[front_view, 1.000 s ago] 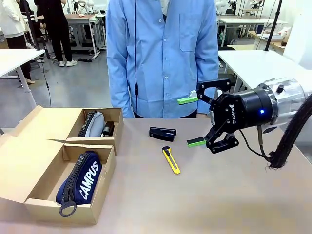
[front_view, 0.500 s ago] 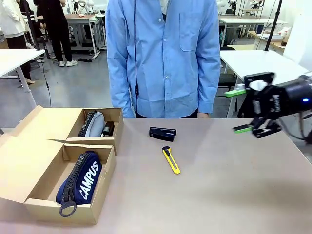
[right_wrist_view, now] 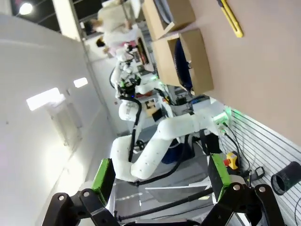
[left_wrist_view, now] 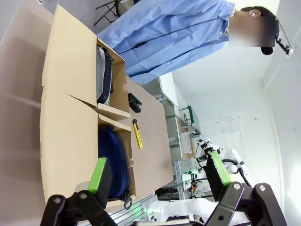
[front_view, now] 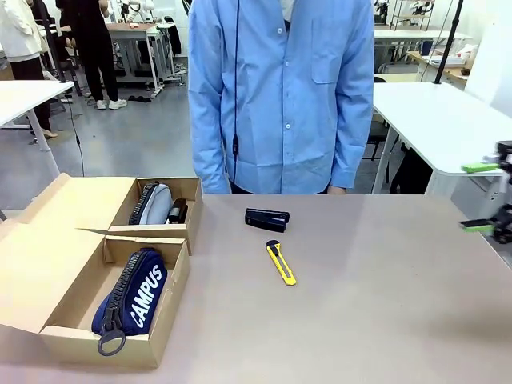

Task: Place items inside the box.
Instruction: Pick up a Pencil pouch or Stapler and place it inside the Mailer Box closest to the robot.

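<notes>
Fingers [left_wrist_view: 99, 169] of the left gripper [left_wrist_view: 157, 165] stand spread with nothing between them; its wrist view looks across the two boxes from beyond the table's left edge.

At that left edge of the grey-brown table [front_view: 360, 312] sit two tan cardboard boxes, side by side and touching, both with flap lids folded open to the left. The nearer cardboard box [front_view: 96, 346], by the near left corner, holds a navy zip pouch lettered "CAMPUS" in white [front_view: 132, 300], lying flat inside. The farther cardboard box [front_view: 80, 200] holds a grey-and-black zip pouch [front_view: 152, 204] and, just beside it, a small black item [front_view: 178, 211] too dark to identify.

Near the middle of the table, towards the far edge, lies a black stapler [front_view: 266, 218]; a yellow utility knife [front_view: 281, 263] lies just nearer, apart from it. A person in a light blue shirt [front_view: 280, 96] stands at the far edge.

At the right edge hangs the right gripper [front_view: 484, 198], its green pads released wide and holding nothing.
</notes>
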`<state>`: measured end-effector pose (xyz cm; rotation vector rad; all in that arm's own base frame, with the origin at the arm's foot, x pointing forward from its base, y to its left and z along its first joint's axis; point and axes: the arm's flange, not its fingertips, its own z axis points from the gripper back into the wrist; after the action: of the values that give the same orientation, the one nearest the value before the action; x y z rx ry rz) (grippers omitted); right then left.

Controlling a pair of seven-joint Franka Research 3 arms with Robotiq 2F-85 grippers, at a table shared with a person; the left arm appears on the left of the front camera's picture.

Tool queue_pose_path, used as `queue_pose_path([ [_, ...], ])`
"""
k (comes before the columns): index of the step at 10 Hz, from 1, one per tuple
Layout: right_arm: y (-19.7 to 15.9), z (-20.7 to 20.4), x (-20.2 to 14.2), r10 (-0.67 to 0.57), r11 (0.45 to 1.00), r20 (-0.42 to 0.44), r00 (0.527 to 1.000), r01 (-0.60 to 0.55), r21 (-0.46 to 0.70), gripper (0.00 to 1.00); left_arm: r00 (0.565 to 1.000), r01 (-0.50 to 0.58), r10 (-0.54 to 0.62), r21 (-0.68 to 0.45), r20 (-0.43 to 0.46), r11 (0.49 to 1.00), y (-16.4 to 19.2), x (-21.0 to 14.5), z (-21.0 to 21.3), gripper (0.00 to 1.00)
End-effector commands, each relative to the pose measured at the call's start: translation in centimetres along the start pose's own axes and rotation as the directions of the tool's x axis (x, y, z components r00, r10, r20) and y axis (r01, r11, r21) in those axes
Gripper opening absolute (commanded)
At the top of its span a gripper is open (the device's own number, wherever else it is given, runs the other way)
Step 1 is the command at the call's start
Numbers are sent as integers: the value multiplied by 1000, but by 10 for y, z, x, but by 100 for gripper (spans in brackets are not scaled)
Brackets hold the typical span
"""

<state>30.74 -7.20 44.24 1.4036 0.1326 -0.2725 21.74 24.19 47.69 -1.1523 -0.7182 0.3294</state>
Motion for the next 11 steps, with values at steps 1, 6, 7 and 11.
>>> queue_pose_path([
  [1, -17, -39, -8, -95, 979, 188, 978, 126, -161, 100, 1000, 16, -16, -21, 12, 1000, -1, 1, 0, 100],
  [6, 0, 0, 0, 0, 1000, 0, 1000, 0, 0, 100, 1000, 16, -16, -21, 12, 1000, -1, 1, 0, 100],
  [7, 0, 0, 0, 0, 1000, 0, 1000, 0, 0, 100, 1000, 16, -16, -21, 12, 1000, -1, 1, 0, 100],
  [11, -3, 1, 0, -16, 1000, 1, 1000, 16, -18, 100, 1000, 16, -16, -21, 12, 1000, -1, 1, 0, 100],
])
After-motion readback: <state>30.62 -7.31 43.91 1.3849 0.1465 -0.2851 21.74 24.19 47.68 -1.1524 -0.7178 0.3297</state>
